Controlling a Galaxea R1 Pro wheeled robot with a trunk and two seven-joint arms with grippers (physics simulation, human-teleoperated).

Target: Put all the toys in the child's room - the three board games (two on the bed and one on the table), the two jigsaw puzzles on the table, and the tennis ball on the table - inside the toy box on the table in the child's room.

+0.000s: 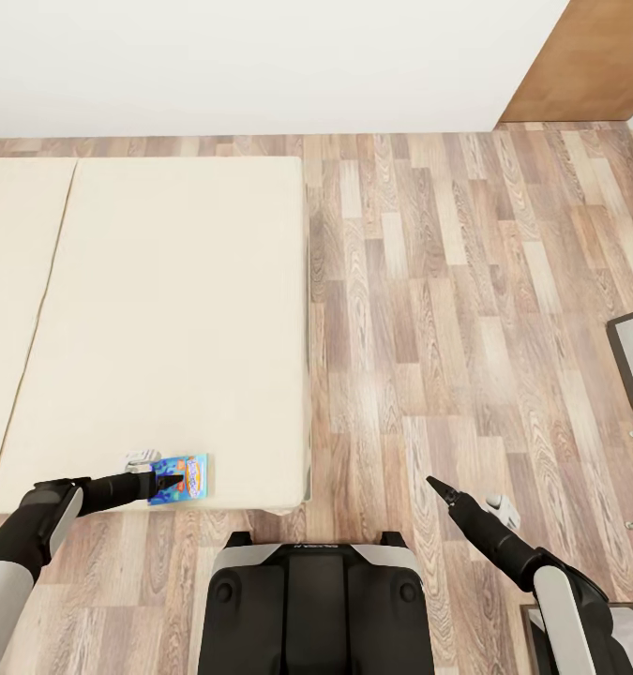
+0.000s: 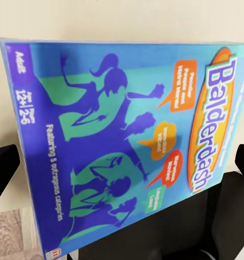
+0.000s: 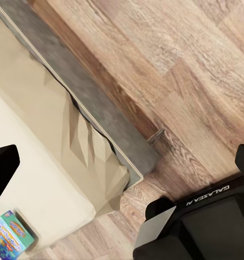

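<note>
Reaching onto the bed [image 1: 166,309], the left pincer [image 1: 169,482] is spread around the blue board game [image 1: 180,478] at the near edge; nothing is boxed yet.

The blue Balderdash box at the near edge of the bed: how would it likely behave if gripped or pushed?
The blue board game looks flat and rigid, so it probably won't flop. Its glossy printed face may be slippery to pinch. Lying near the edge of the soft bed, at the left gripper, it would likely slide rather than roll, possibly off the edge.
</note>
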